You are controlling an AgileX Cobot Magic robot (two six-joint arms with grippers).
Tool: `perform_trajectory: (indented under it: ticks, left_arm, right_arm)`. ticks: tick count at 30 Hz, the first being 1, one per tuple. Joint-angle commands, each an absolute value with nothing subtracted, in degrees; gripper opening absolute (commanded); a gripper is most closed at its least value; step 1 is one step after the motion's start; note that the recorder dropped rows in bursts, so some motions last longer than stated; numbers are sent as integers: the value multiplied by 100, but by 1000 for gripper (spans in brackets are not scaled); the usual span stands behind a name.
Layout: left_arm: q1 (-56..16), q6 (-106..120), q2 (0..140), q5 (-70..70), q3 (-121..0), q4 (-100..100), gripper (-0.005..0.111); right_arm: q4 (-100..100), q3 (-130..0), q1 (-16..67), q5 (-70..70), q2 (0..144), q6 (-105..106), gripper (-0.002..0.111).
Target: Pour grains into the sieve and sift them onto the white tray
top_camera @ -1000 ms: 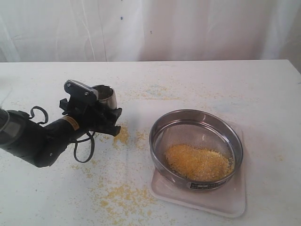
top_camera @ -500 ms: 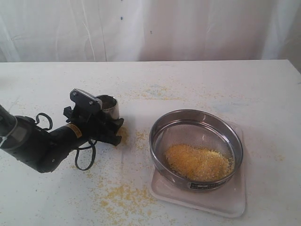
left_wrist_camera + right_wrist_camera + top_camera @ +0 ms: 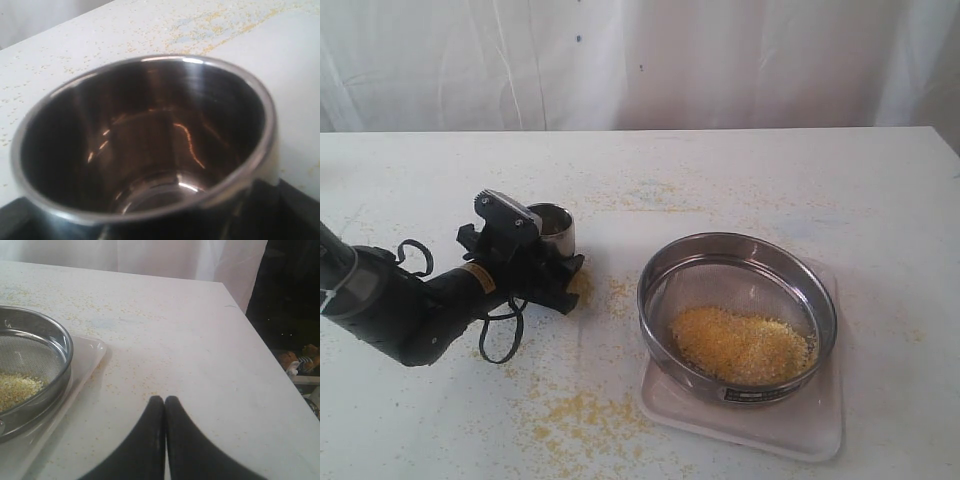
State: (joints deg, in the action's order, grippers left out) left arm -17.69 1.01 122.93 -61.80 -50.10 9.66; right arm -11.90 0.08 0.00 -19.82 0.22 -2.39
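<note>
The sieve (image 3: 737, 262) sits on the white tray (image 3: 760, 428) at the right, with a heap of yellow grains (image 3: 740, 345) on its mesh. My left gripper (image 3: 548, 262) is shut on a small steel cup (image 3: 553, 227), held upright low over the table, left of the sieve. In the left wrist view the cup (image 3: 145, 145) fills the frame and looks empty. My right gripper (image 3: 164, 401) is shut on nothing, over bare table beside the tray (image 3: 90, 354) and the sieve (image 3: 61, 337). Grains (image 3: 14, 387) show inside it.
Spilled grains (image 3: 582, 412) lie on the tabletop in front of the left arm and beside the cup (image 3: 582, 286). A white curtain hangs behind the table. The table's right edge (image 3: 260, 335) is near my right gripper.
My left gripper has carried the cup down and slightly to the right, closer to the tabletop. The sieve, the tray and the grains have not moved.
</note>
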Motion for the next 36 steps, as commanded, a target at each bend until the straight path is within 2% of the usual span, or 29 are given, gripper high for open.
perform_trajectory:
  ticks: [1,3,4,5,6,7,8,10,16,22,24,26,28,30,31,33,34,36]
  left_arm:
    - [-1764,176,12273,-6083,-5015,950,1]
    - [-1764,176,12273,-6083,-5015,950,8]
    - [-1764,132,12273,-6083,-5015,974,21]
    - [-1764,131,12273,-6083,-5015,974,29]
    - [-1764,122,12273,-6112,-5015,974,47]
    - [-1764,137,12273,-6178,-5015,974,60]
    - [-1764,419,12273,-6510,-5015,864,83]
    - [-1736,205,12244,-6883,-5004,970,106]
    - [-1736,419,11674,-6939,-4916,1365,105]
    - [-1736,1096,9577,-6739,-4155,1333,105]
    - [-1736,1132,8960,-6316,-4074,1333,105]
    - [-1736,1563,8246,-4957,-4068,1296,105]
    - [-1736,2384,7642,-3537,-4068,514,100]
    - [-1724,2955,7323,-2798,-4068,-814,83]
    - [-1726,3463,7178,-2548,-4068,-1704,69]
    - [-1726,4784,6964,-2400,-4068,-3355,32]
    - [-1726,5999,6854,-2656,-4068,-4468,1]
    - [-1711,6849,6846,-3626,-4068,-5829,0]
  right_arm:
    - [-1225,0,0,-1972,0,-220,0]
    - [-1225,0,0,-1972,0,-220,0]
    - [-1225,0,0,-1972,0,-220,0]
    - [-1225,0,0,-1972,0,-220,0]
    - [-1225,0,0,-1972,0,-220,0]
    - [-1225,0,0,-1972,0,-220,0]
    - [-1225,0,0,-1972,0,-220,0]
    - [-1225,0,0,-1972,0,-220,0]
    - [-1225,0,0,-1972,0,-220,0]
    - [-1225,0,0,-1972,0,-220,0]
    - [-1225,0,0,-1972,0,-220,0]
    - [-1225,0,0,-1972,0,-220,0]
    - [-1225,0,0,-1972,0,-220,0]
    - [-1225,0,0,-1972,0,-220,0]
    - [-1225,0,0,-1972,0,-220,0]
    - [-1225,0,0,-1972,0,-220,0]
    - [-1225,0,0,-1972,0,-220,0]
    - [-1225,0,0,-1972,0,-220,0]
